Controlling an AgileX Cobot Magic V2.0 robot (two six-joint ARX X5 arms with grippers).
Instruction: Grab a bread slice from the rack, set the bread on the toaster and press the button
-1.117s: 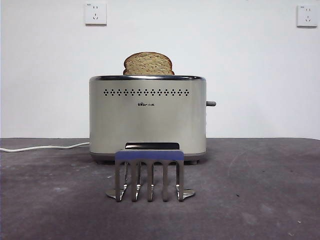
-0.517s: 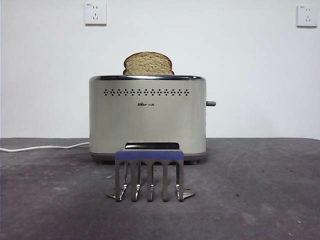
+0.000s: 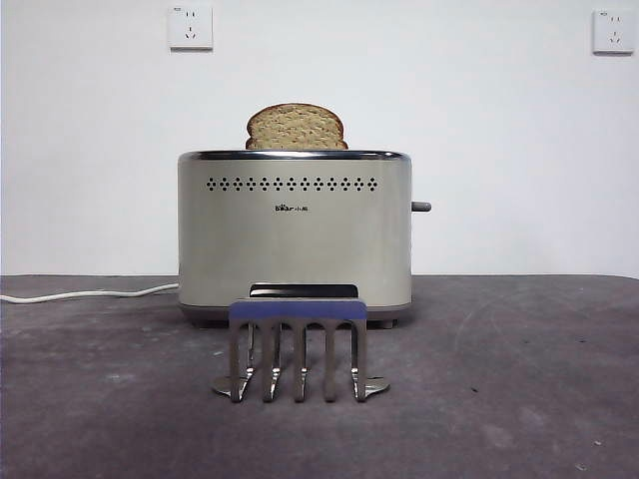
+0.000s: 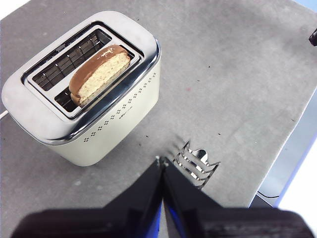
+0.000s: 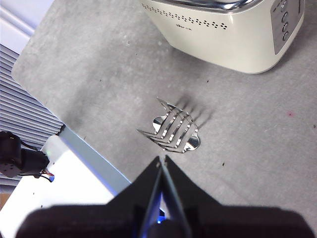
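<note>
Nothing moves since earlier frames. Slice of bread (image 4: 99,69) sits in toaster (image 4: 84,94) slot, rack (image 3: 298,349) bare. My left gripper (image 4: 162,161) and right gripper (image 5: 162,159) pinched closed, empty, high above table. Button (image 3: 421,207) juts from toaster's narrow end; which of my arms is nearer, unclear.

Our left gripper (image 4: 162,163), two matte black wedge-shaped jaws tapering to thin tips, a blue glow in the seam between them, our right gripper (image 5: 162,161), the same black tapered pair, pale inner edge, small blue light low down

front: low, level, near | wrists: high, downward (both share rack (image 3: 298,347))
</note>
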